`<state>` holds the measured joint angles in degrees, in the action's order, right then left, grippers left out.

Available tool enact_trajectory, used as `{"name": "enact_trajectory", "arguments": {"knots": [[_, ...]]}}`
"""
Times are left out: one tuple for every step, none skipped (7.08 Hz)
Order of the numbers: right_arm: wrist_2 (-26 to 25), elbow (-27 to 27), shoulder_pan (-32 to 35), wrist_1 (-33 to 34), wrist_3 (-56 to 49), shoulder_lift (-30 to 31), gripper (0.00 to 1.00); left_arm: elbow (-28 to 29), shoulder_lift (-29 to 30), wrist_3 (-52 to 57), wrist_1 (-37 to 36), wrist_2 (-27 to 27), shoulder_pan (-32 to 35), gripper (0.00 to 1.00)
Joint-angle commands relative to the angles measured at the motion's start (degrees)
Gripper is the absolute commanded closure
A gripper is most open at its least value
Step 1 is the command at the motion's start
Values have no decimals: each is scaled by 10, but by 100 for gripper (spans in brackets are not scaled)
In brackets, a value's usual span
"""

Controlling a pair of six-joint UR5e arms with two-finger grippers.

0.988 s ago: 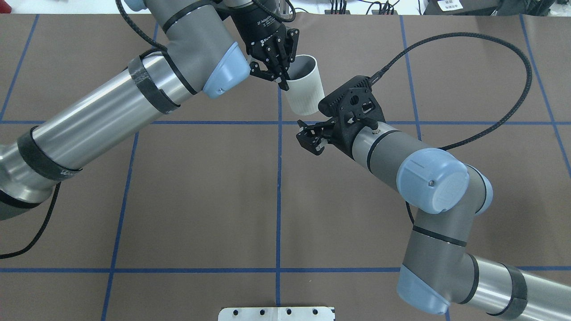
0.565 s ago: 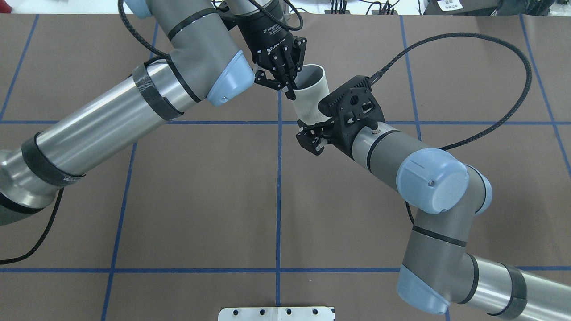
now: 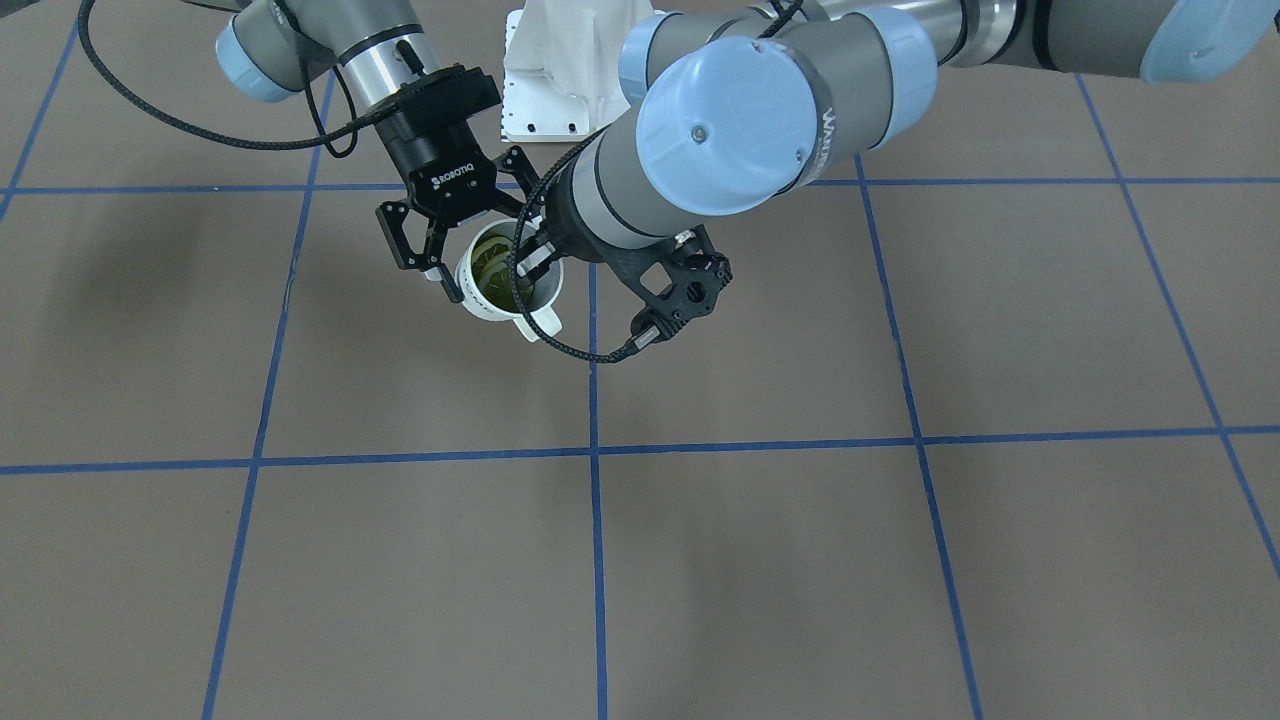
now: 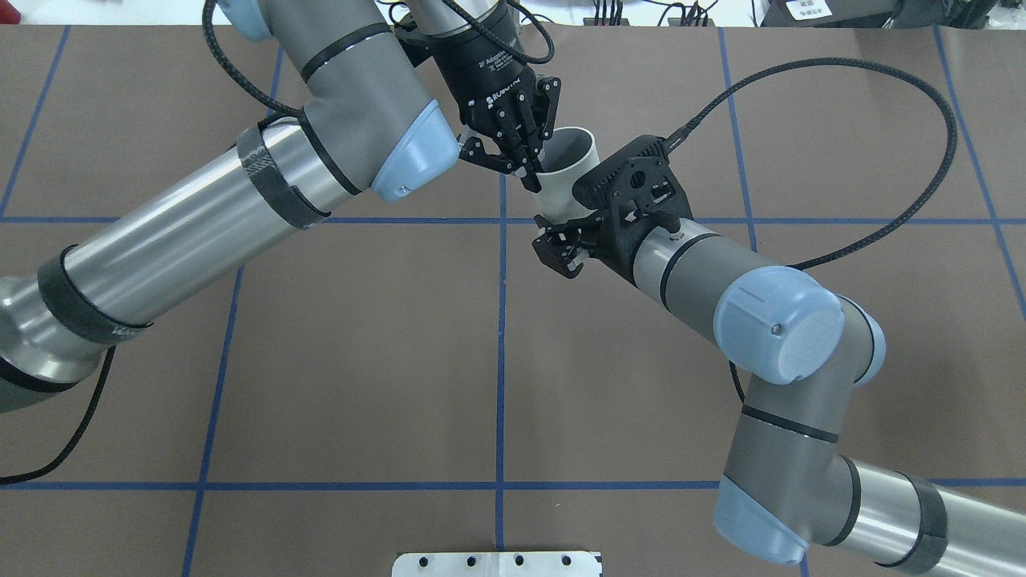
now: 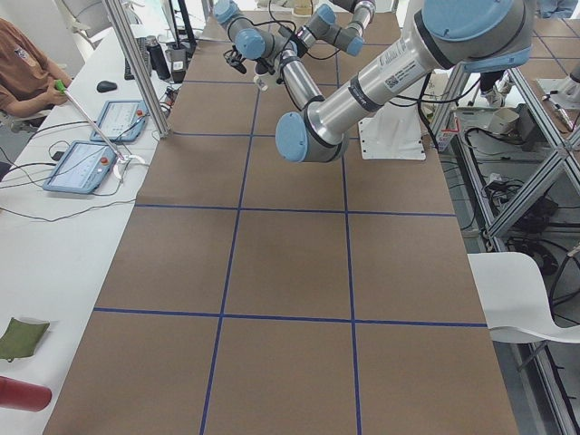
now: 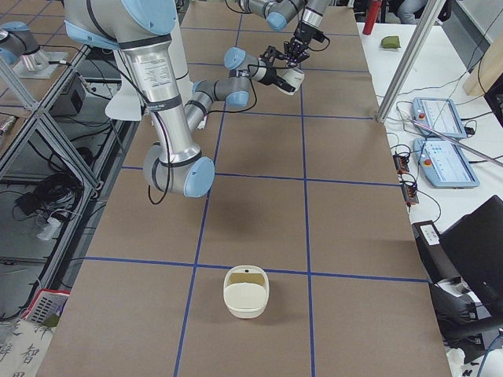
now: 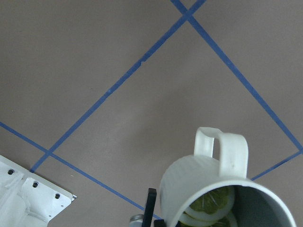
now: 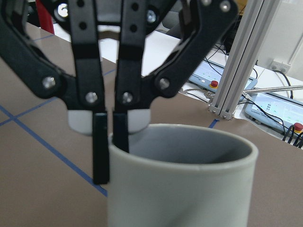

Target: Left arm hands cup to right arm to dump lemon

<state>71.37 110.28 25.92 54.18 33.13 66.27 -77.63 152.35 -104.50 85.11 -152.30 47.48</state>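
Note:
My left gripper (image 4: 530, 178) is shut on the rim of the white cup (image 4: 571, 160), one finger inside and one outside, and holds it in the air. The right wrist view shows that pinch (image 8: 110, 156) close up. The yellow-green lemon (image 3: 490, 268) lies inside the cup (image 3: 487, 308), and it also shows in the left wrist view (image 7: 212, 204) below the loop handle (image 7: 222, 149). My right gripper (image 4: 559, 242) is open. It sits at the cup's lower body, with its black holed bracket (image 4: 633, 188) hiding the cup's base. I cannot tell whether its fingers touch the cup.
A cream bowl-like container (image 6: 246, 291) stands on the brown table far down toward the robot's right end. The white base plate (image 4: 497, 563) sits at the robot's side. The right arm's braided cable (image 4: 922, 104) loops wide over the table. Operator tablets (image 5: 86, 168) lie on a side table.
My left arm has carried the cup to the right and nearer the robot, so its base is now tucked behind the right wrist bracket. The right arm has stayed still with its gripper open.

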Motion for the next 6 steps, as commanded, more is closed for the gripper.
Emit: {"name": "enact_trajectory", "arguments": {"knots": [[0,-1,0,0,0,1,1,-9,0,0,-1,0,-7,100],[0,-1,0,0,0,1,1,-9,0,0,-1,1,-7,100],[0,-1,0,0,0,1,1,-9,0,0,-1,0,-7,100],[0,-1,0,0,0,1,2,-9,0,0,-1,0,-6,100],[3,4,1,3,16,2,94,-9,-1,0,2,1,-7,100],[3,3,-2,3,22,4,100,-10,-8,3,31,4,-6,1]]}}
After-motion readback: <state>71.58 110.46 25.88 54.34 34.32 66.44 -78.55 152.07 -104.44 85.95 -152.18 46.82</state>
